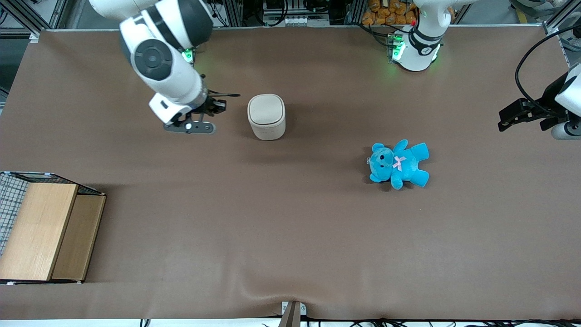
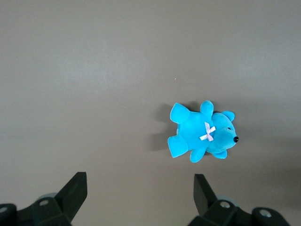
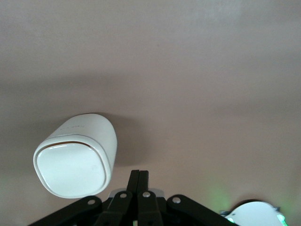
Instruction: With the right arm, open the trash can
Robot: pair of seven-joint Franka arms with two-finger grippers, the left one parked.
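Front view: the trash can (image 1: 266,116) stands upright on the brown table cover (image 1: 290,236), lid flat and down, so opening is not yet done. Right arm (image 1: 161,59) reaches in from its own end; its gripper (image 1: 217,105) hovers just beside the can, not touching, well above lid height. Probably staged there to get under or against the lid edge. Can is smooth cream plastic, rounded-square, slightly tapered. Blue plush teddy (image 1: 398,163) lies on its back, well apart from the can, toward the parked arm's end. Wooden box with wire mesh (image 1: 45,231) sits at the table edge, toward the working arm's end and nearer the camera than the can.

Left wrist view: only the teddy (image 2: 202,134), soft fuzzy fabric, pale bow, on matte cloth. No can here.

Right wrist view: gripper (image 3: 138,181) with jaws together, fingers (image 3: 138,188) pressed into one thin black blade. That suits prying or nudging a lid. Trash can (image 3: 77,155) close by, glossy lid with thin seam around it, closed.
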